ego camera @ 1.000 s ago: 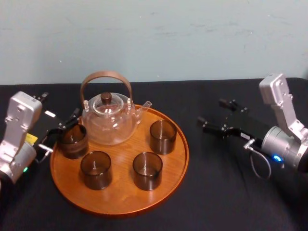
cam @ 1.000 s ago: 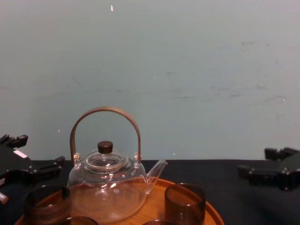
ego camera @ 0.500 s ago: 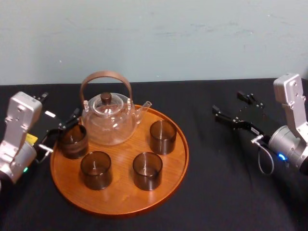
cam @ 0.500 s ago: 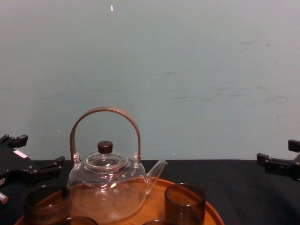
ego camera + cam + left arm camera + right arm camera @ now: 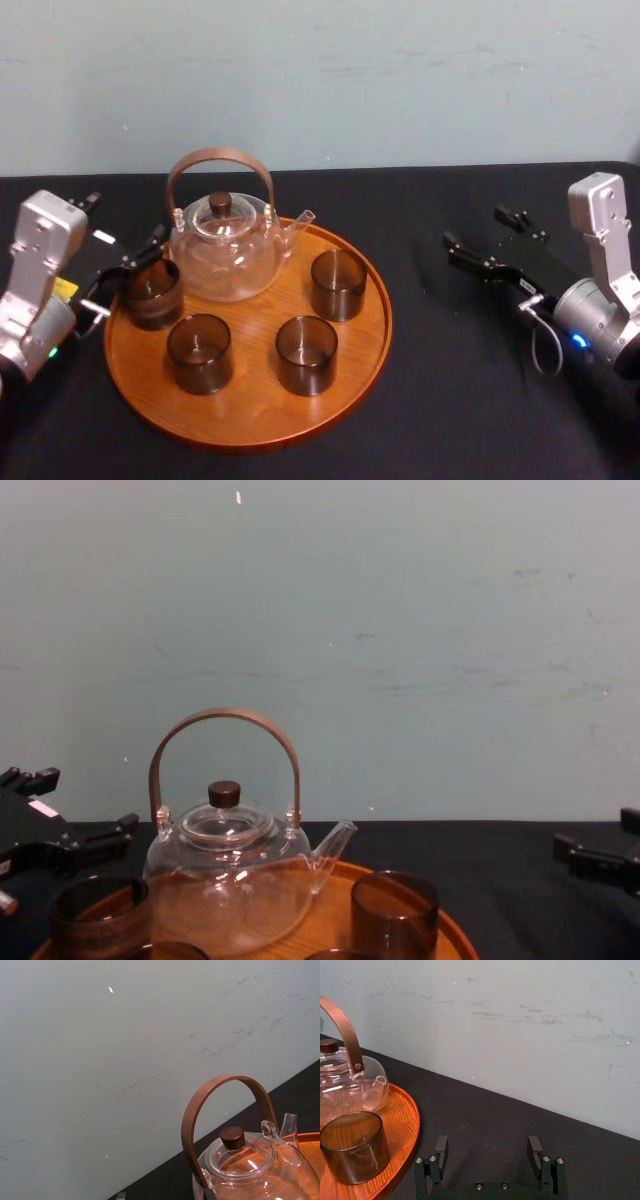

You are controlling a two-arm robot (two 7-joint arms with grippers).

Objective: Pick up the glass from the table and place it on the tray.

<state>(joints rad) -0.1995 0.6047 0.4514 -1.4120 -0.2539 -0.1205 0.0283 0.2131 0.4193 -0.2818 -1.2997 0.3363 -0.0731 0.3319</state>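
Several dark smoked glasses stand on the round orange-brown tray [image 5: 250, 405]; no glass stands on the black table [image 5: 450, 385]. The left rear glass [image 5: 152, 293] sits by the tray's left rim. My left gripper [image 5: 125, 225] hangs open just behind and above that glass, nothing between its fingers; the chest view shows this gripper [image 5: 85, 802] higher than the glass [image 5: 98, 912]. My right gripper [image 5: 475, 227] is open and empty over bare table, well right of the tray. The right wrist view shows the right gripper [image 5: 487, 1144] apart from a glass [image 5: 352, 1147].
A clear glass teapot [image 5: 225, 250] with a brown arched handle stands at the tray's back, right beside the left rear glass. The other glasses [image 5: 306, 354] fill the tray's front and right. A pale wall runs behind the table. Bare tabletop lies between tray and right gripper.
My right gripper has drawn back to the right, away from the tray, still open. The left gripper, the glasses and the teapot have not moved.
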